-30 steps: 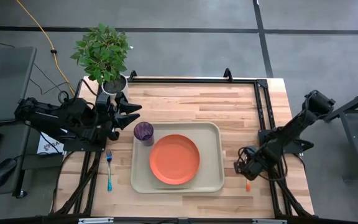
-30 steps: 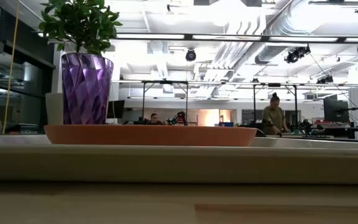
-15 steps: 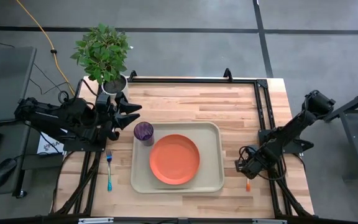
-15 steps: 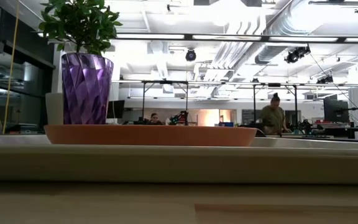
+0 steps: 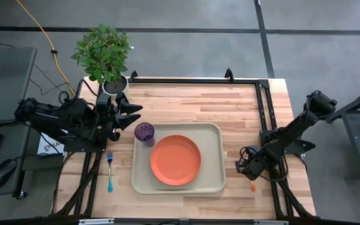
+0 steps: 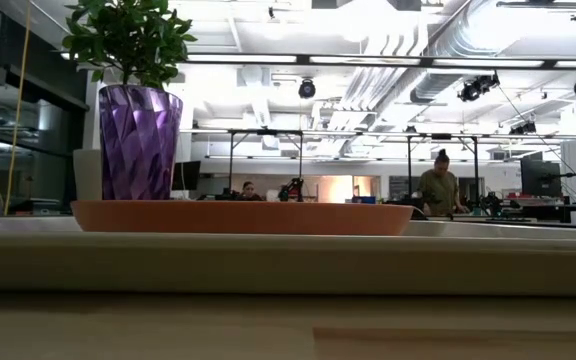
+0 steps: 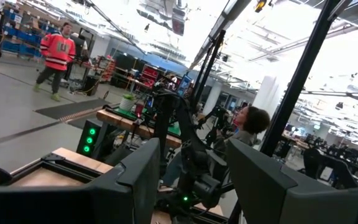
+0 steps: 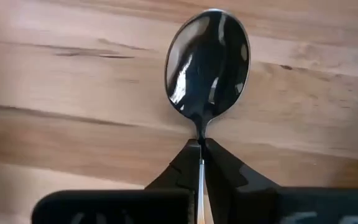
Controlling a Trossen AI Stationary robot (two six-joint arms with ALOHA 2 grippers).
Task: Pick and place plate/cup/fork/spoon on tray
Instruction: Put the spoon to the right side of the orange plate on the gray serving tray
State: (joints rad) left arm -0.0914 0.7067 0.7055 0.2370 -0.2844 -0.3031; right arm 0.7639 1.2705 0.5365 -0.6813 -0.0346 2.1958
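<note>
The right gripper [image 8: 201, 149] is clenched on the spoon [image 8: 207, 65] at its thin neck, just behind the silver bowl, low over the bare wood of the table [image 5: 230, 106] just right of the tray [image 5: 215, 159]; the orange handle end shows below the gripper. On the tray sit the orange plate [image 5: 175, 160] and, at its far-left corner, the purple cup [image 5: 144, 132]. The fork [image 5: 109, 170] lies left of the tray. The left gripper [image 5: 136, 116] waits with jaws released near the potted plant [image 5: 104, 53]

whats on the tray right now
The tray holds the plate and the cup. The tray floor under them is covered.
</note>
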